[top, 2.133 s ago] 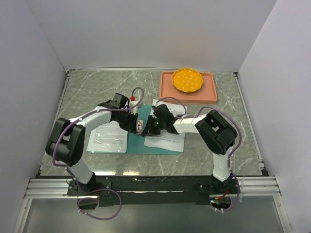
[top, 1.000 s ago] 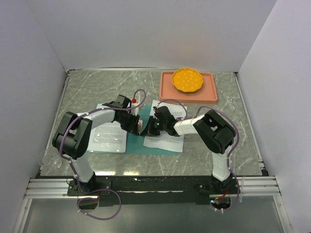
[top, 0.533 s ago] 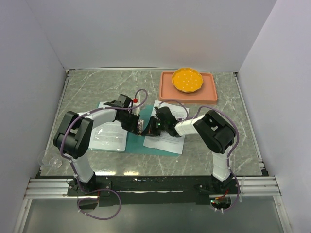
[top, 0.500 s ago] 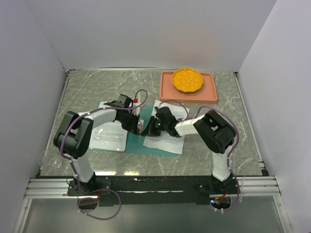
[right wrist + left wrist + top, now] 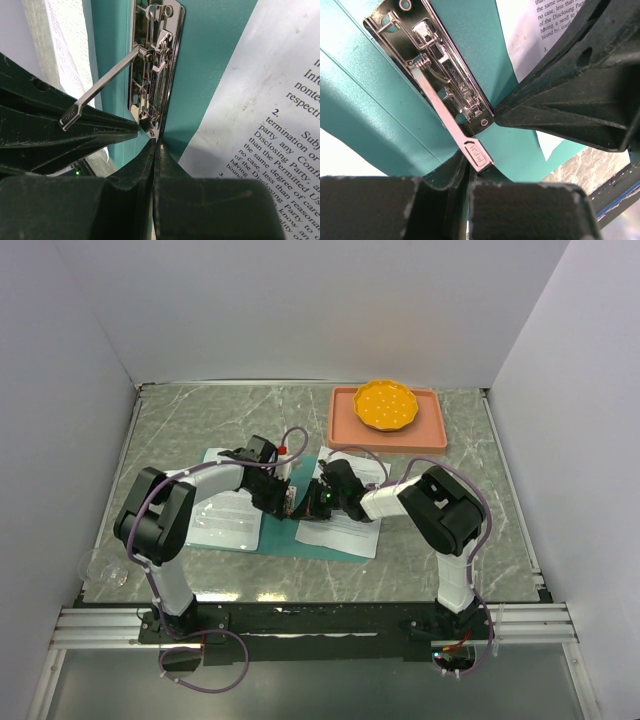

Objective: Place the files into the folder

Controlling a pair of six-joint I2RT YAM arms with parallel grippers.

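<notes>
The left gripper (image 5: pixel 468 176) was closed, its tips touching the free end of the clip lever (image 5: pixel 445 115). A pinch could not be confirmed. The lever's long axis ran away from the tips across the folder (image 5: pixel 375 115). The right gripper (image 5: pixel 154 146), shut and empty, met the clip base (image 5: pixel 150 75). The files (image 5: pixel 240 100) lay just beside the clip base.

A desk (image 5: pixel 190 430) with a grey-green, marble-patterned top crossed by pale veins fills the middle of the top view. Plain white walls close it in on three sides: a back wall (image 5: pixel 300 310), a left wall (image 5: pixel 50 440) and a right wall (image 5: pixel 580 440). A thin metal trim edges the desktop, and an aluminium rail (image 5: pixel 330 625) runs along its near edge. The light is even and soft, with pale glare patches (image 5: pixel 265 596) on the glossy top near that rail
</notes>
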